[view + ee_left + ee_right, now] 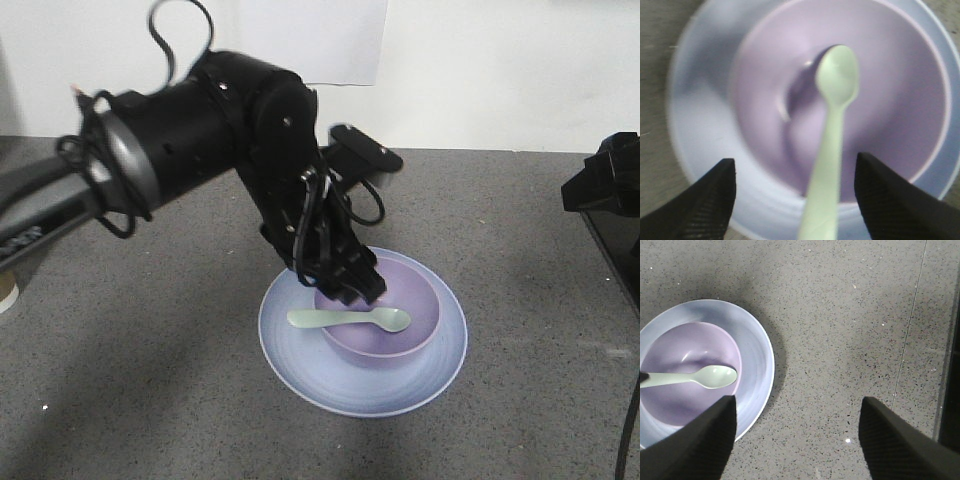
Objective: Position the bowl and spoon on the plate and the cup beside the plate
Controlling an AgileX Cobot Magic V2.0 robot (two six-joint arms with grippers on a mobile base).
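While the left end effector (795, 200) hangs wide open over it, gripping nothing, the spoon (348, 319) lies across the bowl (380, 312) on the plate (300, 350); right end effector (795, 440) gapes empty above bare worktop (850, 340).

left wrist view blurred throughout, spoon (832, 150) handle cut off at bottom edge, plate (757, 347) cropped at left in right wrist view, bowl (395, 315) far-left rim hidden behind left end effector (350, 285)
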